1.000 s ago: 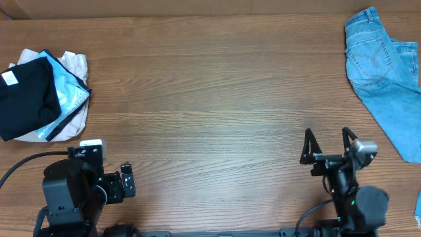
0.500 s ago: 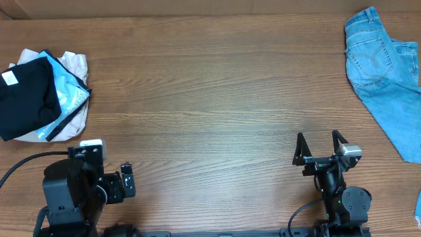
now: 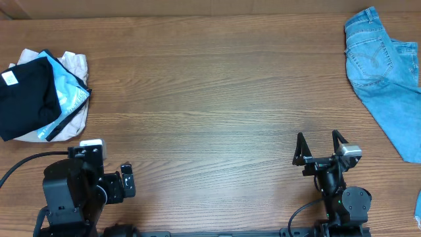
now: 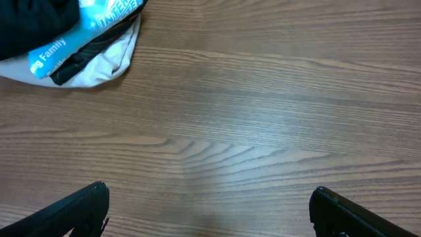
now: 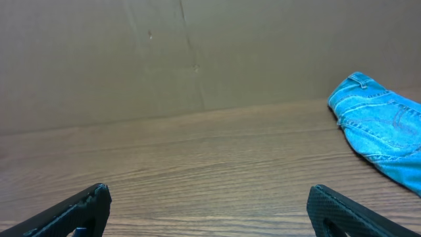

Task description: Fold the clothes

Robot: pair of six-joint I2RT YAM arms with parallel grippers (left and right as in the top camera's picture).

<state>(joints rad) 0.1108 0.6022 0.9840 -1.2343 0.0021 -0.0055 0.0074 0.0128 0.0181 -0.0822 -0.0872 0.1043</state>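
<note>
The clothes, a black T-shirt (image 3: 26,99) with a small white neck tag (image 3: 10,78), lie bunched at the table's far left on top of a pile. In the left wrist view a black corner of the T-shirt (image 4: 26,26) shows with the sky-blue garment and the cream cloth at the top left. My left gripper (image 4: 209,197) is open over bare wood, well short of the pile and holding nothing. The left arm (image 3: 72,187) sits folded at the front left. My right gripper (image 3: 320,146) (image 5: 209,194) stands open near the front right, fingers wide apart and empty.
A sky-blue garment with white print (image 3: 69,95) (image 4: 85,29) and a cream cloth (image 3: 75,66) (image 4: 108,62) lie under the T-shirt. Light-blue jeans (image 3: 385,79) (image 5: 381,131) lie at the far right. A brown board wall (image 5: 197,52) stands behind the wooden table (image 3: 210,99).
The right gripper sank toward the table and a little to the left, then held still. The left arm and the garments have not moved.
</note>
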